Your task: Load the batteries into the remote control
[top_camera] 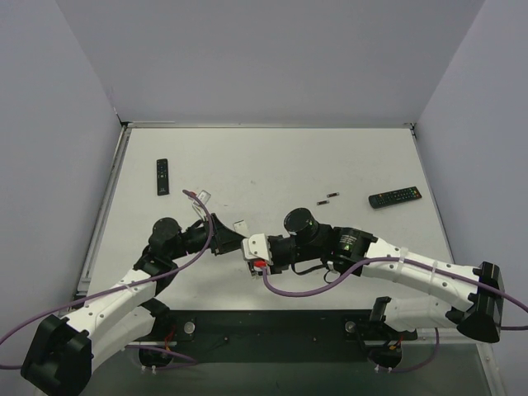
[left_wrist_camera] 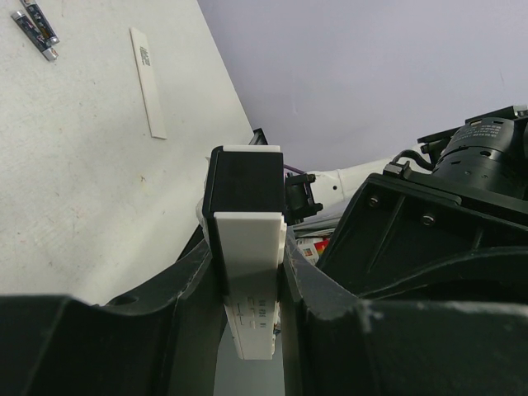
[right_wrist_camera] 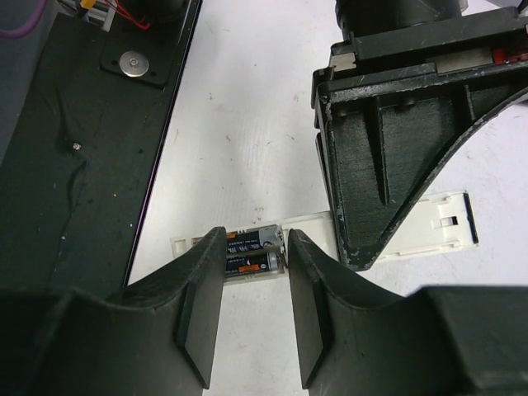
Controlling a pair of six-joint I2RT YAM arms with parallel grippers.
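Observation:
My left gripper point(left_wrist_camera: 252, 260) is shut on a white remote point(left_wrist_camera: 247, 289) and holds it edge-on over the table; it also shows in the top view point(top_camera: 233, 235). In the right wrist view the remote point(right_wrist_camera: 437, 223) lies with its back open, and two batteries point(right_wrist_camera: 252, 252) sit side by side in the compartment. My right gripper point(right_wrist_camera: 256, 239) is open just above them, one finger at each end of the pair; it also shows in the top view point(top_camera: 254, 252). Two loose batteries point(top_camera: 328, 199) lie on the table, and they also show in the left wrist view point(left_wrist_camera: 37, 25).
A white battery cover point(left_wrist_camera: 148, 82) lies flat on the table near the loose batteries. One black remote point(top_camera: 162, 176) lies at the far left and another point(top_camera: 394, 197) at the far right. The dark base plate point(right_wrist_camera: 82, 124) runs along the near edge.

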